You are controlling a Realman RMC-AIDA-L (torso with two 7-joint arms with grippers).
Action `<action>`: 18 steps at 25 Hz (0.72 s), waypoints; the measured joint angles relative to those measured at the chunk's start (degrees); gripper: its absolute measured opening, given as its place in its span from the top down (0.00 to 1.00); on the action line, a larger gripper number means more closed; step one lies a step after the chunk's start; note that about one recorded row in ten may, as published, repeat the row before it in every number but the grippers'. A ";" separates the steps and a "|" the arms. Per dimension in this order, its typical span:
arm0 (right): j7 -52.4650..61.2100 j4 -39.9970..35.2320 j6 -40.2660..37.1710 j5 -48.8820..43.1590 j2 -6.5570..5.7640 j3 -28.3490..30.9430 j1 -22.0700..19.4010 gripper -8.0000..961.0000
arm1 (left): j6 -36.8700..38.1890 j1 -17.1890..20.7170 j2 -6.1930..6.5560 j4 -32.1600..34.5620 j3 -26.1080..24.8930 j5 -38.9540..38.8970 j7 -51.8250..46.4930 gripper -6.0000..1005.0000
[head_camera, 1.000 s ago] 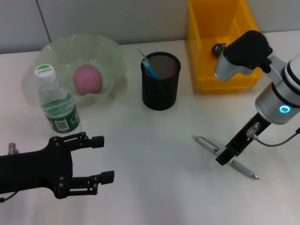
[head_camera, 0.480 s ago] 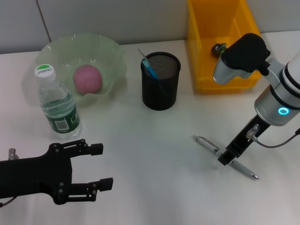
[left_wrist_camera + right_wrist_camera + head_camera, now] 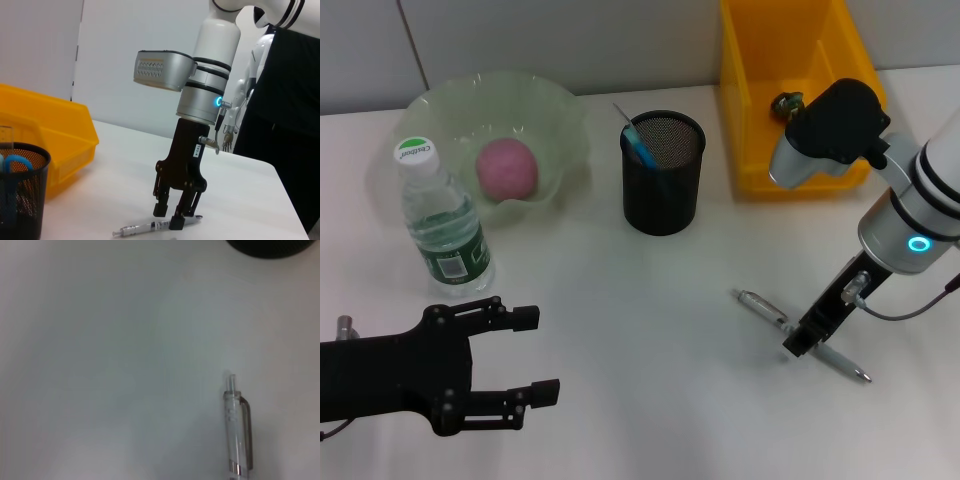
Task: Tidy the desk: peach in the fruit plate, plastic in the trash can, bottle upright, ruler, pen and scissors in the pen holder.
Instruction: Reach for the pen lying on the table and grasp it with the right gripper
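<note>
A clear pen [image 3: 760,305] lies on the white table at the right. My right gripper [image 3: 799,341] stands over its middle, fingers open and straddling the pen [image 3: 145,227], as the left wrist view of that gripper [image 3: 168,217] shows. The pen [image 3: 239,432] also shows at the lower right of the right wrist view. The black mesh pen holder [image 3: 663,172] holds blue-handled scissors [image 3: 640,147] and a clear ruler [image 3: 621,113]. The pink peach [image 3: 506,167] sits in the green fruit plate [image 3: 560,110]. The bottle [image 3: 442,222] stands upright. My left gripper [image 3: 540,352] hangs open at the front left, holding nothing.
The yellow bin [image 3: 750,120] at the back right holds a crumpled piece of plastic [image 3: 787,103]. A grey wall runs behind the table. Bare tabletop lies between the pen holder and the pen.
My left gripper has drawn back a little toward the front edge and stays open. The right gripper has barely shifted over the pen.
</note>
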 joint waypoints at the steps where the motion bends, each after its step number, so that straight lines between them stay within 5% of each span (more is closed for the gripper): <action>1: 0.00 0.00 0.00 0.00 0.00 0.00 0.00 0.50 | 0.00 0.00 0.00 0.00 0.00 0.00 0.00 0.16; 18: 0.00 1.00 0.64 0.01 0.01 -0.44 0.22 0.52 | 0.24 0.14 0.04 0.08 0.00 -0.01 -0.14 0.16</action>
